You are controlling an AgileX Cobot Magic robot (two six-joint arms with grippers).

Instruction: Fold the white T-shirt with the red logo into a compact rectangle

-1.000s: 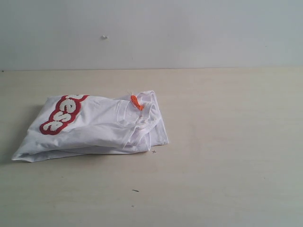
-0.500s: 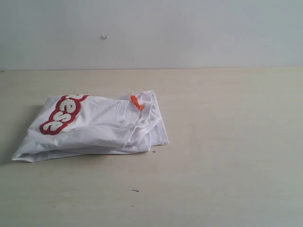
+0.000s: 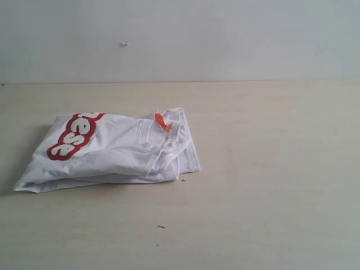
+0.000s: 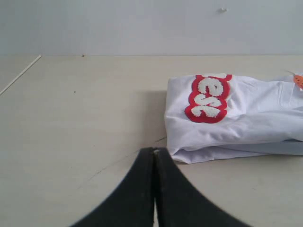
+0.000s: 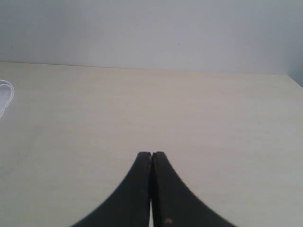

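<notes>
On the left half of the table [image 3: 270,169] the white T-shirt [image 3: 112,149] is laid folded, the red logo [image 3: 73,135] partly shown on top. The left gripper [image 4: 155,151] and right gripper [image 5: 151,153] are pressed together, empty and clear of the cloth. Folding is judged finished; at most, squaring of the edges is called for.

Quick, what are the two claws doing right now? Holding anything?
Left gripper: closed, holding nothing.
Right gripper: closed, holding nothing.

Folded white T-shirt [image 3: 112,149] on perhaps-wooden table [image 3: 270,185]
</notes>
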